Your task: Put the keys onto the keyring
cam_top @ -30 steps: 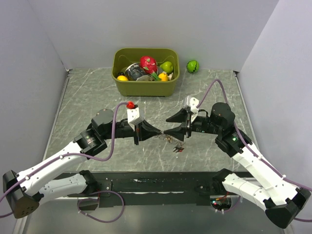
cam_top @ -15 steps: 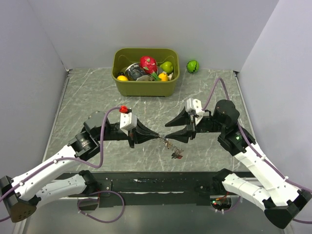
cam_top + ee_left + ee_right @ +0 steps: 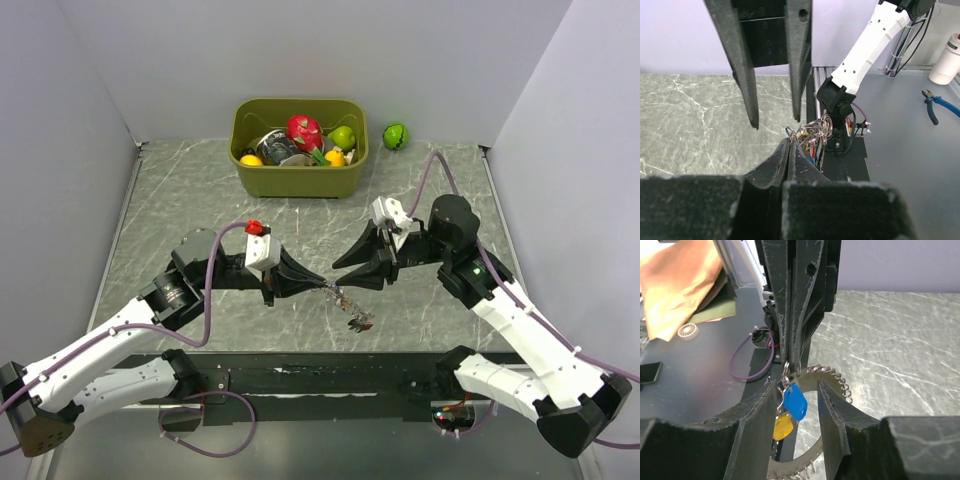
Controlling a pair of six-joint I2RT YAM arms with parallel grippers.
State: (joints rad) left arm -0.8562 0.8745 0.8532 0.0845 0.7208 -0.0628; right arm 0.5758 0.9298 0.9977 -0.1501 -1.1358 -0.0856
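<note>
Soft, even light comes from overhead, leaving the marbled bench (image 3: 180,200) bright with only faint, diffuse shadows. The top view is crisp. In the wrist views the left tool (image 3: 790,144) and right tool (image 3: 798,386) show as near-black, soft-edged foreground shapes.

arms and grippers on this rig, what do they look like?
The left arm and right arm match: white links, black joints, a purple cable along each. Black tapered fingers, scuffed, behind a white wrist block. Red cap on the left block; green light on the right arm.
</note>
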